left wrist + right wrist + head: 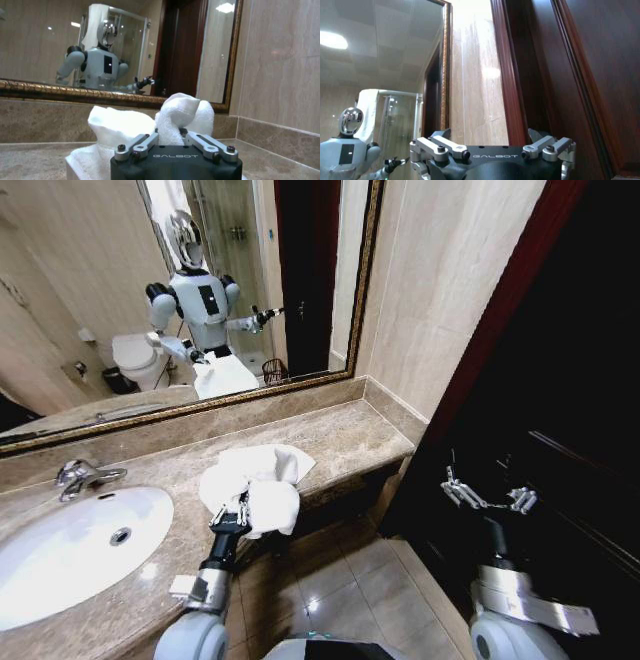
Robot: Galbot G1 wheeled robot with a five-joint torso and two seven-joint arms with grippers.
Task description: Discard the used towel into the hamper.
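Observation:
The white towel (262,470) hangs crumpled over the marble counter (350,435), near its front edge and right end. My left gripper (238,502) is at the towel's front and is shut on a raised fold of it. In the left wrist view that fold (180,112) stands up between the gripper's fingers (142,144). The hamper shows as a reflection (274,370) in the mirror, a small dark ribbed basket on the floor. My right gripper (488,498) hangs open, holding nothing, in front of the dark door off the counter's right end.
A white sink (70,545) with a chrome faucet (80,475) takes up the counter's left part. A gold-framed mirror (100,280) runs along the back wall. A dark wooden door (570,380) stands at the right. Tiled floor (330,580) lies below the counter edge.

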